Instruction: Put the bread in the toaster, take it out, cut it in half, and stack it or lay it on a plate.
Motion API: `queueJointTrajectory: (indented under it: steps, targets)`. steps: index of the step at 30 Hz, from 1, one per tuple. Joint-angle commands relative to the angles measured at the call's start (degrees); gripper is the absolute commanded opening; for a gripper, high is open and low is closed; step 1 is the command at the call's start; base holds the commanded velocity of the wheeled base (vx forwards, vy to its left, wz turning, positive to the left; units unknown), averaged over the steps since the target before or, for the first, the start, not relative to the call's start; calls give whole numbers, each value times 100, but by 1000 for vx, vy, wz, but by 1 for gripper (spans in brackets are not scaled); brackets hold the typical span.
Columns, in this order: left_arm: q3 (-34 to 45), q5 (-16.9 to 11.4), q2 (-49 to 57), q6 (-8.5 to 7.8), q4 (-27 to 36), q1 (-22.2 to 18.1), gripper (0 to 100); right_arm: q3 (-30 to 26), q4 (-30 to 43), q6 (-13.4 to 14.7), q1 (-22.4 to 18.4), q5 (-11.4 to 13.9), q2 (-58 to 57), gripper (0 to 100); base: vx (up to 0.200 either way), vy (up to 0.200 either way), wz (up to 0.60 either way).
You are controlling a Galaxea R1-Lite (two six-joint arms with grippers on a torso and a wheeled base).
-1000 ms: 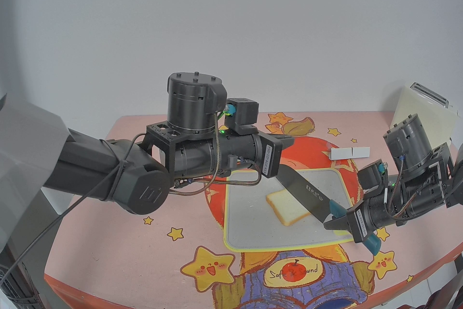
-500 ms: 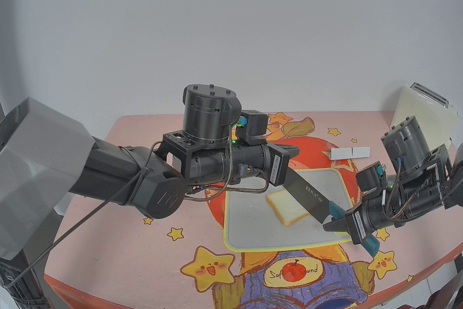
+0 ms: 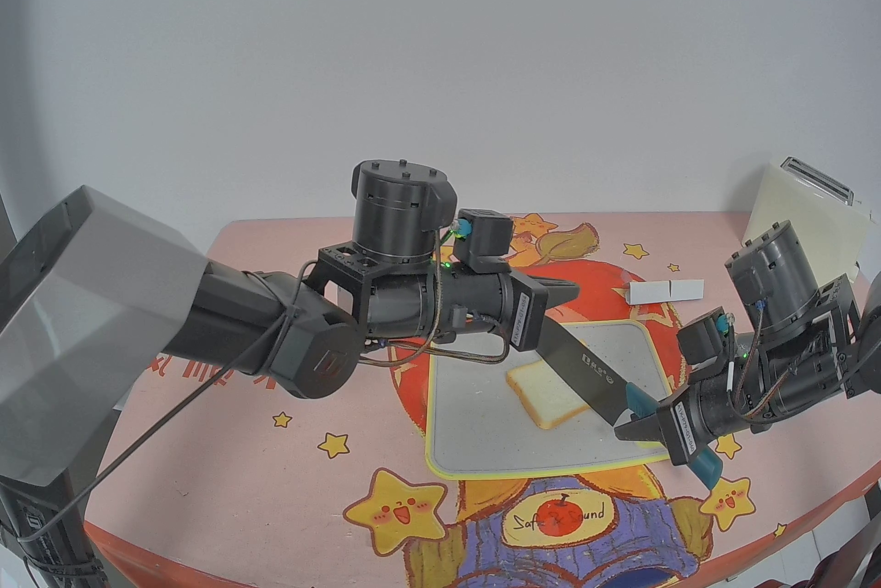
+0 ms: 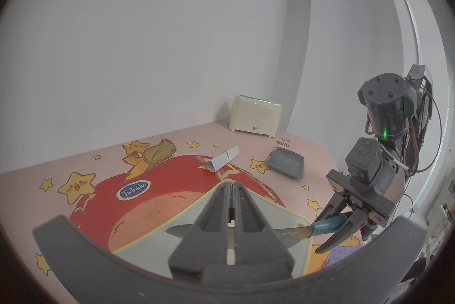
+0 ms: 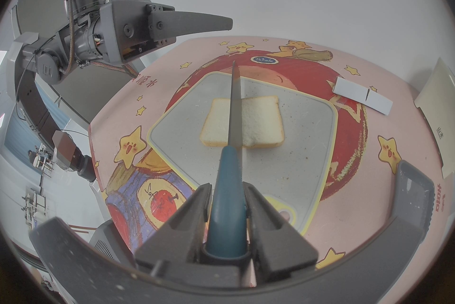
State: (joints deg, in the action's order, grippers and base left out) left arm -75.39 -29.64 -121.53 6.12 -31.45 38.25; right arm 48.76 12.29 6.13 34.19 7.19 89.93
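Note:
A slice of white bread [image 3: 541, 403] [image 5: 260, 122] lies flat on the grey cutting mat [image 3: 477, 425] [image 5: 303, 148]. My right gripper [image 3: 653, 425] [image 5: 226, 187] [image 4: 343, 222] is shut on the teal handle of a knife. The knife blade [image 3: 587, 370] [image 5: 234, 105] stretches across the middle of the bread, edge down; whether it touches the bread is unclear. My left gripper [image 3: 564, 287] [image 4: 231, 184] [image 5: 222, 24] is shut and holds nothing, hanging above the middle of the mat's far edge near the blade tip. The cream toaster [image 3: 812, 218] [image 4: 255, 115] stands at the table's far right corner.
A folded white card [image 3: 667, 291] [image 5: 362, 95] lies beyond the mat on the right. A dark grey tray [image 4: 285, 162] sits near the toaster. The pink printed table [image 3: 229, 452] has free room at the front left.
My left arm has moved right, bringing its shut gripper closer over the mat's far edge. The right gripper, the knife and the bread have stayed put.

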Motion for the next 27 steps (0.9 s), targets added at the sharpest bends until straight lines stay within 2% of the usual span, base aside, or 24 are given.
queueJointTrajectory:
  steps: [1,27]
  targets:
    - [24,-139,-11,3,69,-134,0,2,2,2,8,1,-11,0,0,0,0]
    - [33,-174,-336,-6,43,-81,0,-16,2,2,-1,1,7,0,0,0,0]
